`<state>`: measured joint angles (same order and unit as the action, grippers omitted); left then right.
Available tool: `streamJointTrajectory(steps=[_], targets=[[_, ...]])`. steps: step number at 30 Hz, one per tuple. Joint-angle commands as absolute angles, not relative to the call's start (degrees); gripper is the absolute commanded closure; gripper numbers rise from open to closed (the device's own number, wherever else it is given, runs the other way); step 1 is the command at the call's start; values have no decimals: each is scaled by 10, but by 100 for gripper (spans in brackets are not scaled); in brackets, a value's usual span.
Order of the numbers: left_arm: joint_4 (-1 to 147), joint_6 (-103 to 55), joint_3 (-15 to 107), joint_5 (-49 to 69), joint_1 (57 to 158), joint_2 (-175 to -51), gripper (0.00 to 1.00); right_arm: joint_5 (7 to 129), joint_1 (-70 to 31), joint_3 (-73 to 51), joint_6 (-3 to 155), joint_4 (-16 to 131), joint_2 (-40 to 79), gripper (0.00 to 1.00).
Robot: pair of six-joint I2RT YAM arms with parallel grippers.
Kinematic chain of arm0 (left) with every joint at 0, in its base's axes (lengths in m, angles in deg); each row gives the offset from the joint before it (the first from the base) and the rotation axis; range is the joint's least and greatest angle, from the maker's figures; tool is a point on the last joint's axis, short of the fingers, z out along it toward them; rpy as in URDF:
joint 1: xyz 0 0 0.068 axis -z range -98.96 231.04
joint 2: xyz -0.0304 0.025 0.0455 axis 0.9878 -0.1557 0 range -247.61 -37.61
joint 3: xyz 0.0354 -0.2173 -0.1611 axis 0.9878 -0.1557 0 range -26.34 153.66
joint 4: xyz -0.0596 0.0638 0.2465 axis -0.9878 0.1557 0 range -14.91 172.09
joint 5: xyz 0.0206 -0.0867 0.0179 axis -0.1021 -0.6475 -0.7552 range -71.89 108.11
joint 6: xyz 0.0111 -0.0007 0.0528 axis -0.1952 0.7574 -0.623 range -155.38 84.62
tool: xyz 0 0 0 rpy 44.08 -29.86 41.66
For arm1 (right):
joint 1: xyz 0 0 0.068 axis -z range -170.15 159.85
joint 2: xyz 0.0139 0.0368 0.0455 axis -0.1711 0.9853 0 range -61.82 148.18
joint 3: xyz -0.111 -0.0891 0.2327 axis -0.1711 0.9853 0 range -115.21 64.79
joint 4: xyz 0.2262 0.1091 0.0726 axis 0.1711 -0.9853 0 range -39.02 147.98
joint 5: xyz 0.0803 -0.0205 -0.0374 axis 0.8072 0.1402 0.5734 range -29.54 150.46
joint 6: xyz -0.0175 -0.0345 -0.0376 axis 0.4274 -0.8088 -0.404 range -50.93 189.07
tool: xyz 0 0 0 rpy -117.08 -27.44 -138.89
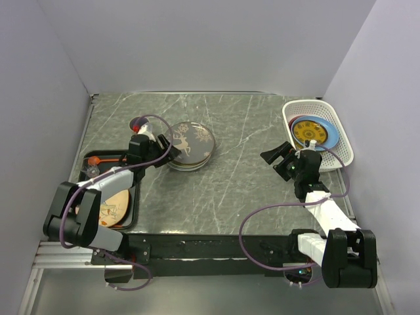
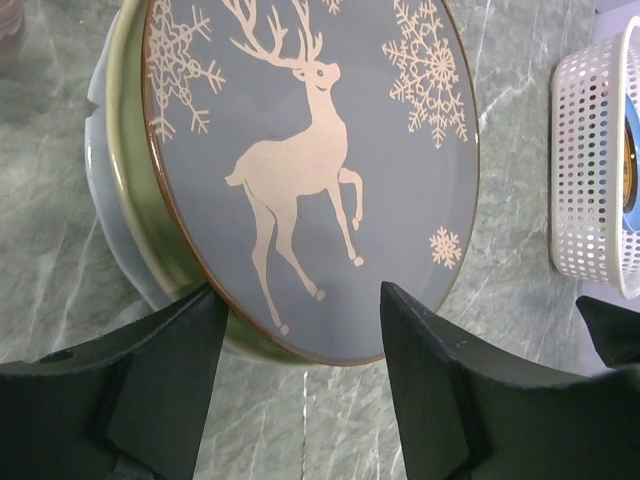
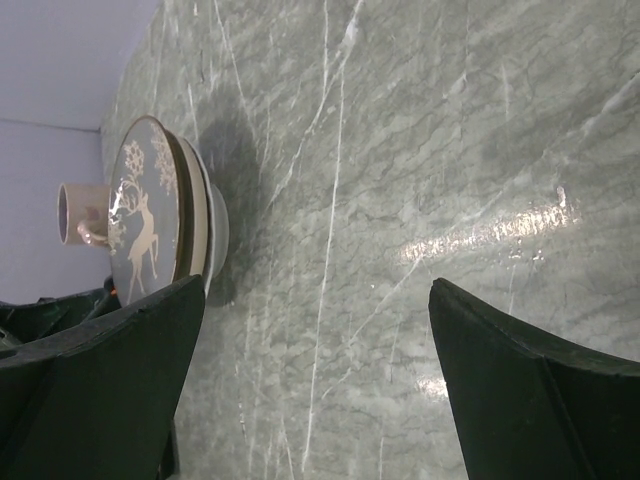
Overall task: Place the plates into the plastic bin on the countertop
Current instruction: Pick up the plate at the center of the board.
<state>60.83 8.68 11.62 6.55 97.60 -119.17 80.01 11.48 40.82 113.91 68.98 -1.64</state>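
Observation:
A stack of plates [image 1: 190, 146] sits on the countertop [image 1: 243, 131], left of centre. Its top plate [image 2: 310, 160] is dark grey-blue with a beige deer and snowflakes. My left gripper [image 1: 162, 143] is at the stack's left edge. In the left wrist view that gripper [image 2: 300, 340] is open and straddles the top plate's near rim, with a gap on each side. The white lattice plastic bin [image 1: 318, 131] stands at the far right and holds a blue and yellow patterned plate [image 1: 313, 133]. My right gripper [image 1: 275, 157] hovers open just left of the bin, with nothing between its fingers [image 3: 150, 380].
A black tray [image 1: 131, 213] at the left edge carries a beige plate [image 1: 115, 207] and a red-handled utensil [image 1: 105, 159]. A beige mug [image 3: 80, 215] stands to the left of the stack. The bin [image 2: 590, 170] shows at the right in the left wrist view. Grey walls enclose three sides.

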Motion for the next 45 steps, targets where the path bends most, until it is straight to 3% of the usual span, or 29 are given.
streamJointTrajectory(steps=[1,5,17,20,21,23,45], targets=[[570,96,134,51,974,-1212,34,790,111,404,1123,693,-26,0],[558,101,139,47,974,-1233,37,790,111,404,1121,693,-21,0],[499,138,108,51,974,-1289,64,791,111,405,1119,698,-9,0],[483,141,108,39,973,-1310,78,792,110,407,1116,698,-6,0],[481,143,110,29,973,-1323,90,793,111,408,1116,698,-5,0],[474,145,111,24,973,-1334,99,793,111,411,1115,699,-4,0],[470,167,98,-29,940,-1237,99,819,111,428,1122,742,20,0]])
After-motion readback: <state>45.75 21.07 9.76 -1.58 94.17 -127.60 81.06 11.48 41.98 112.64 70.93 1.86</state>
